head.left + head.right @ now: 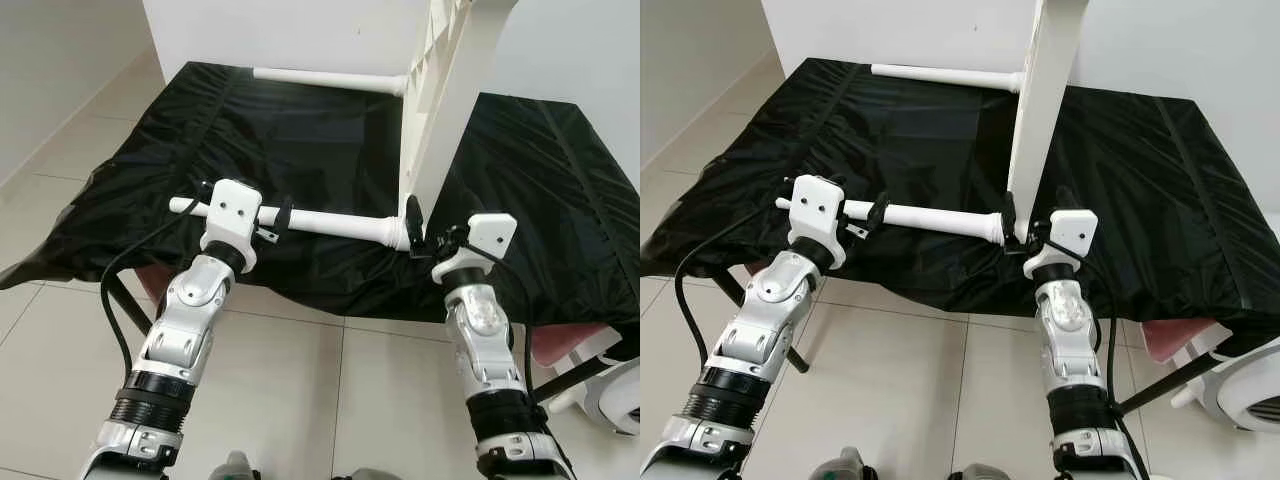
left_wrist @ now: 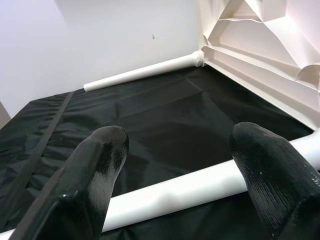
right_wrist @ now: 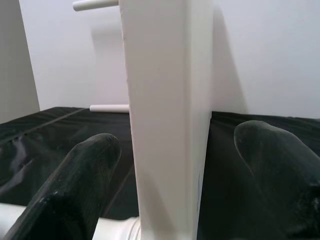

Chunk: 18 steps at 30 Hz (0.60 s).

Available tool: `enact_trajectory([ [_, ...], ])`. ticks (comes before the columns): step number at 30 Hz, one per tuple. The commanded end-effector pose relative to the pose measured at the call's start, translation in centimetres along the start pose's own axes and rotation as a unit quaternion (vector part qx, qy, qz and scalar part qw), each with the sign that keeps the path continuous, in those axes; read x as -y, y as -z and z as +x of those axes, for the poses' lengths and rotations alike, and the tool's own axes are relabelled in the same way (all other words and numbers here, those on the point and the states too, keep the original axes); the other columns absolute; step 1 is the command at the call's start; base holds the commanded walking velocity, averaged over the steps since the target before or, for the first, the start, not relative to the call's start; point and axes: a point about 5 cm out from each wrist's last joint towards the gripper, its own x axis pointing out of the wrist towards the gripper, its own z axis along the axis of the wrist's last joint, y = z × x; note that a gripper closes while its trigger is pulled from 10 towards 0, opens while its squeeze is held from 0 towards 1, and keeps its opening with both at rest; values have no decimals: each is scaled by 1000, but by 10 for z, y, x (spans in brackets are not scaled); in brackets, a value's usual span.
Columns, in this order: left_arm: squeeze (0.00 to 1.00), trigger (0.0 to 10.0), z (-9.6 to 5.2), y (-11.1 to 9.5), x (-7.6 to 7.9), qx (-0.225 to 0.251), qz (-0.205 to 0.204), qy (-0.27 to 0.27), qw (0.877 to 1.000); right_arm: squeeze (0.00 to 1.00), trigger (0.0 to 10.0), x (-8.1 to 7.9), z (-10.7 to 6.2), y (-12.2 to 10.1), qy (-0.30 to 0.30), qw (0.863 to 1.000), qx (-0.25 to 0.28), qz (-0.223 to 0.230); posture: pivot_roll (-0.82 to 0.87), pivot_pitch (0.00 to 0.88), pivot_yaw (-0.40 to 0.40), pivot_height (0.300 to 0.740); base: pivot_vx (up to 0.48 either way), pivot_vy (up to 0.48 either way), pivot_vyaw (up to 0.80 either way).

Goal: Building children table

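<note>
A white table top point(image 1: 440, 100) stands on its edge on a black cloth point(image 1: 300, 140). One white leg point(image 1: 335, 224) juts out level from its near lower corner, and a second leg point(image 1: 330, 78) does the same at the back. My left gripper point(image 1: 283, 218) is open, its fingers point(image 2: 95, 170) spread along the near leg, nearer its free end. My right gripper point(image 1: 415, 228) is open around the table top's near edge point(image 3: 165, 125), just above the leg joint, one finger on each side.
The cloth covers a low platform that ends just in front of my arms, with tiled floor point(image 1: 300, 400) below. A white wall point(image 1: 280, 30) closes the back. A white appliance point(image 1: 615, 395) and black stand legs point(image 1: 570, 375) sit at the lower right.
</note>
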Motion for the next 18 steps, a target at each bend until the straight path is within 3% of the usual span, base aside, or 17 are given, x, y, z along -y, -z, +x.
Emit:
enact_trajectory([
  [1, 0, 10000, -1, -1, 3, 0, 12, 24, 1000, 0, 10000, 5, 4, 0, 9, 1000, 2, -2, -10, 0, -5, 740, 0, 0, 0],
  [10, 0, 10000, -5, -10, 6, 6, 5, 26, 1000, 0, 10000, 2, 36, -13, 19, 1000, 20, 2, -5, 0, -16, 740, 0, 0, 0],
  [18, 0, 10000, -8, -15, 6, 15, 3, 12, 1000, 0, 10000, -2, 34, -11, 2, 1000, 21, 8, 4, 0, -38, 740, 0, 0, 0],
])
